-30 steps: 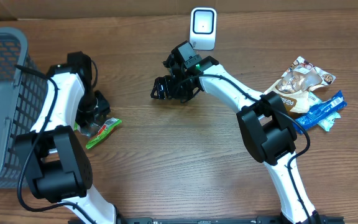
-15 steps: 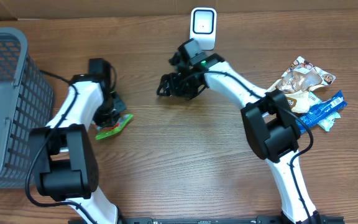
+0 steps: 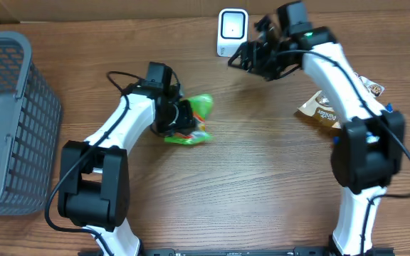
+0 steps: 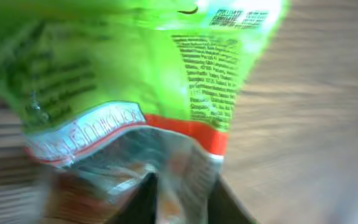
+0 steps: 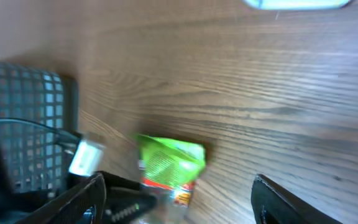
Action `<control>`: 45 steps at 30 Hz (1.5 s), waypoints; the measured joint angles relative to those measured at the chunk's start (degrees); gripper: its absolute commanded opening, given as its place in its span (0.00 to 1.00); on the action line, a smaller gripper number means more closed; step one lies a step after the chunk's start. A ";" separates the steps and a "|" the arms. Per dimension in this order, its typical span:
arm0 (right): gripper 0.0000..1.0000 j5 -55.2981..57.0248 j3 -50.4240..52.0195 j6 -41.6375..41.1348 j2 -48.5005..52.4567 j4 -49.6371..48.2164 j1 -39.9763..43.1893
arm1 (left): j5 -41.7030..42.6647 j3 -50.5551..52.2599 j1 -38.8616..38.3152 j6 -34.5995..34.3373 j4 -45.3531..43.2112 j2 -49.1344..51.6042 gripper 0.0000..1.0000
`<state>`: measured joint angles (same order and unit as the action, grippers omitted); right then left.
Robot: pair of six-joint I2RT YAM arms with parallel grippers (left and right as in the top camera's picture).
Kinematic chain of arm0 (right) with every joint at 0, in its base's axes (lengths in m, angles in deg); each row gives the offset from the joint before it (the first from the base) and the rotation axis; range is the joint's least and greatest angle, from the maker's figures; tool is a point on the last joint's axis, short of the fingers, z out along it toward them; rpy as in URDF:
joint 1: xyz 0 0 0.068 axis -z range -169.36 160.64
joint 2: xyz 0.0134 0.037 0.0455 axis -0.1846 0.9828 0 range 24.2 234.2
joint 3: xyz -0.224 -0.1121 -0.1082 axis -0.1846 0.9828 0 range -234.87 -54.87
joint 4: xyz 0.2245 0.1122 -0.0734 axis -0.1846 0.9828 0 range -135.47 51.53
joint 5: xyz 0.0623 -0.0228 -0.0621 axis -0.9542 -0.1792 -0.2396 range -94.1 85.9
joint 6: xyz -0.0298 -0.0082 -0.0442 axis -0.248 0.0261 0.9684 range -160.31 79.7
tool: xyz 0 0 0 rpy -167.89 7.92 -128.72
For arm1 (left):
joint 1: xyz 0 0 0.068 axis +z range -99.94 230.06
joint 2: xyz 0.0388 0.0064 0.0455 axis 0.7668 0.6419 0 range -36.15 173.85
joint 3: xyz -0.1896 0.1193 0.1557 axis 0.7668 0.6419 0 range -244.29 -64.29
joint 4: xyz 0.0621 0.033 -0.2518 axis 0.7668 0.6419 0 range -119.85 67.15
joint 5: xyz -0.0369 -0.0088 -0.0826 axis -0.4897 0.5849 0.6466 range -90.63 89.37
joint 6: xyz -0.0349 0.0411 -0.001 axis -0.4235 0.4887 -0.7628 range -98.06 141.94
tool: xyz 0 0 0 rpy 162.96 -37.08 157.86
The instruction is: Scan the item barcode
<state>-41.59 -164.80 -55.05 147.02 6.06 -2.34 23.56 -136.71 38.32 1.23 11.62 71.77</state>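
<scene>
The item is a green snack packet (image 3: pixel 191 119) with a red band and a clear end. My left gripper (image 3: pixel 179 119) is shut on it left of the table's middle. In the left wrist view the packet (image 4: pixel 166 68) fills the frame, its clear end pinched in my gripper (image 4: pixel 182 208). Small print shows on it; no barcode can be made out. The white scanner (image 3: pixel 232 32) stands at the back centre. My right gripper (image 3: pixel 256 57) hovers just right of the scanner, open and empty. Its wrist view looks down on the packet (image 5: pixel 169 158) far below the gripper (image 5: pixel 179 202).
A grey mesh basket (image 3: pixel 6 121) stands at the left edge, also seen as the basket (image 5: pixel 23 112) in the right wrist view. A brown snack bag (image 3: pixel 324 110) and other packets lie at the right, partly behind the right arm.
My left arm has carried the green packet from near the basket rightward toward the middle. My right arm has swung from left of the scanner to its right.
</scene>
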 measured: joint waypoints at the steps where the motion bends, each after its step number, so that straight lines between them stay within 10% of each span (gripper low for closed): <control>1: 0.76 0.00 0.00 0.09 -0.79 0.50 0.50 | 1.53 -0.33 -0.42 0.48 0.07 0.00 0.53; 5: 0.76 0.48 0.00 0.50 -1.57 3.04 1.49 | 5.16 -2.45 -0.87 2.16 2.49 0.00 0.68; 16: 0.76 6.05 0.33 -1.38 -1.46 7.39 -3.63 | -0.17 -22.47 6.16 4.39 22.56 0.11 0.72; 34: 0.79 12.63 13.77 -10.27 -1.46 -5.53 -15.39 | -23.41 -25.42 11.26 -0.11 24.35 0.11 0.84; 45: 0.61 15.67 22.45 -16.09 -1.46 -19.98 -17.84 | -25.31 -25.42 11.26 -0.61 24.39 0.11 1.00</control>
<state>-25.92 -142.35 -71.13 145.56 -13.92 -20.17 -1.75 -162.13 49.57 0.62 36.02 71.88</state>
